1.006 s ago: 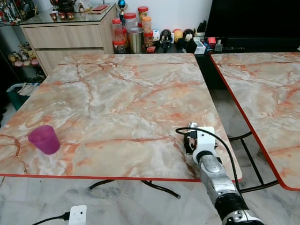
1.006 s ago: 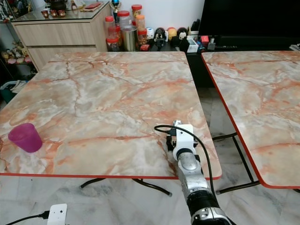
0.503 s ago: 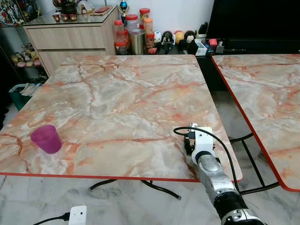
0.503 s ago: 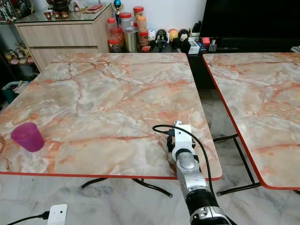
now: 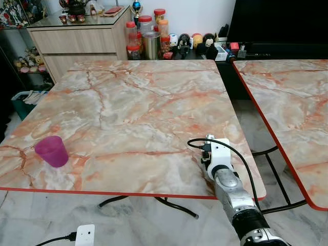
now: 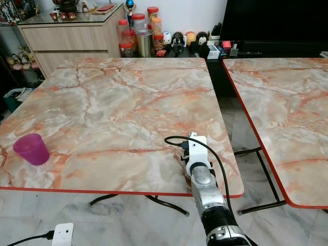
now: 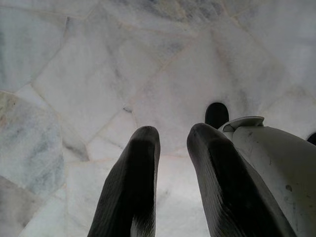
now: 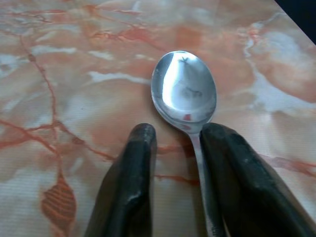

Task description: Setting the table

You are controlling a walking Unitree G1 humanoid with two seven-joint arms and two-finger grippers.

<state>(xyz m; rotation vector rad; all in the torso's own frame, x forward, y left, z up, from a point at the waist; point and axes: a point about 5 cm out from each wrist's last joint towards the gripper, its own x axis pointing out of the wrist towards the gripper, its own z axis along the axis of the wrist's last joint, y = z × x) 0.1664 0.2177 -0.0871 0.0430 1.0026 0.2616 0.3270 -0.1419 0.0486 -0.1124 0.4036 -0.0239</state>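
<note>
A silver spoon lies on the marble table near its front right corner. My right gripper rests low over it, open. The handle runs between the two fingers, close against one of them, and the bowl sticks out past the tips. From the head views the white wrist housing covers the fingers and the spoon's handle, but not the bowl. A purple cup stands upright near the table's front left edge, far from the gripper. My left gripper hangs idle over the pale floor, its fingers slightly apart and holding nothing.
A second marble table stands to the right across a narrow gap. A sideboard and several jars sit behind the table. The white wrist housing of my left gripper shows over the floor in front.
The whole picture has shifted a little, so the camera moved. My right gripper stays at the same spot by the front right corner. The cup has not moved.
</note>
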